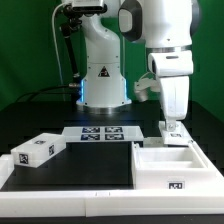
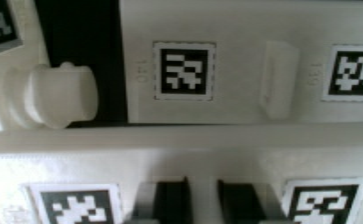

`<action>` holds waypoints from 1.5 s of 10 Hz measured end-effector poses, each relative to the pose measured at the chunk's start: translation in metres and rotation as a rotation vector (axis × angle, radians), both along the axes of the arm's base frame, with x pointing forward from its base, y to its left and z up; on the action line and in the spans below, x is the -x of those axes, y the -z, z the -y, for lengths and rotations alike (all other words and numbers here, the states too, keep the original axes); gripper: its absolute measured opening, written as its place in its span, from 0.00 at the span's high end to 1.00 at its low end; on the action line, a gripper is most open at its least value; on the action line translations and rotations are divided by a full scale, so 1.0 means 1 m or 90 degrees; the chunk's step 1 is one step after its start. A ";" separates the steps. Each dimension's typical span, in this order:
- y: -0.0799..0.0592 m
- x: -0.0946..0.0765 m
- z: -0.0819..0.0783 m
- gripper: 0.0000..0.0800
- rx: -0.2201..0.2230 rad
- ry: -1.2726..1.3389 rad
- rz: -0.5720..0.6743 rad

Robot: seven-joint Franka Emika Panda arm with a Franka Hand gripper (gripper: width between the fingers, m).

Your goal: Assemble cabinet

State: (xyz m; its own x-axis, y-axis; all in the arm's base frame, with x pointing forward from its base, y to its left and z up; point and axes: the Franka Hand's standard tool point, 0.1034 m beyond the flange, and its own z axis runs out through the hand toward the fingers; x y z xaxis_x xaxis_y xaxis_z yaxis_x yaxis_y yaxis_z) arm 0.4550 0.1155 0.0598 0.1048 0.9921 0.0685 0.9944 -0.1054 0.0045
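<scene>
— Outside camera first: where do we stand?

— Our gripper [image 1: 172, 124] hangs straight down at the back edge of the cabinet [image 1: 150, 178], the big white box on the exterior view's right. Its tips are at a small tagged piece [image 1: 172, 135] just behind the box's rear wall. We cannot tell from here whether they touch it.

— Open or closed?

— We can't say from here; the fingers are too small to tell apart.

— And the other parts?

— A loose white block [image 1: 35, 150] lies well apart on the exterior view's left, its long axis slanting across the black table [image 1: 70, 172]. The marker board [image 1: 100, 133] lies between that block and the gripper.

— Now the wrist camera.

— Two dark fingers [image 2: 169, 200] show close together, with a narrow pale strip between them. We can't decide whether that strip is a thin wall being pinched or just the surface beyond, so the grip stays unknown to us. Past the fingers runs a white face with a tag [image 2: 183, 75] and a rounded knob [image 2: 62, 95] beside it.

— So what does the coming move turn on?

— We judge that the work sits directly beneath the hand, not far off to one side. The next move with that small piece goes a little sideways, to the exterior view's right. The block would need a long reach toward the exterior view's left.
</scene>
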 end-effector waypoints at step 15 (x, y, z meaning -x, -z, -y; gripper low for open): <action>0.001 -0.006 -0.003 0.91 -0.001 0.033 -0.005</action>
